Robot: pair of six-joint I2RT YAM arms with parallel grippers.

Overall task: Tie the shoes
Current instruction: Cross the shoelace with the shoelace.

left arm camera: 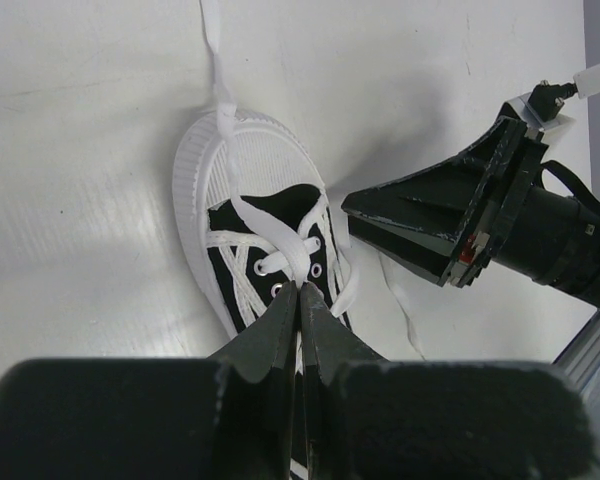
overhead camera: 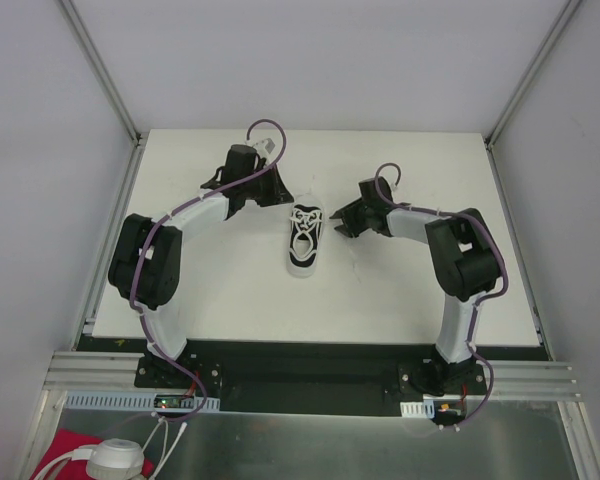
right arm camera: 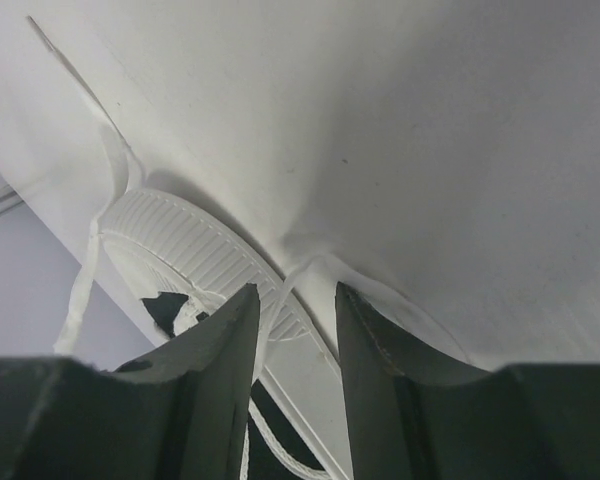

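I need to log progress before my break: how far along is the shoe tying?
Done: the sneaker's laces are threaded and crossed over the tongue. In hand: the left gripper is shut at the lace crossing, though a grip is unclear; the right gripper is open around a lace strand. Left: no knot or bow shows, and a loose end trails on the table.

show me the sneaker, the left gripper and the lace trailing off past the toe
sneaker (overhead camera: 306, 240): top external view, on its laced upper.
left gripper (left arm camera: 298, 292): left wrist view, where its shut fingertips meet.
white lace (left arm camera: 217, 70): left wrist view, on the flat strand beyond the toe cap.
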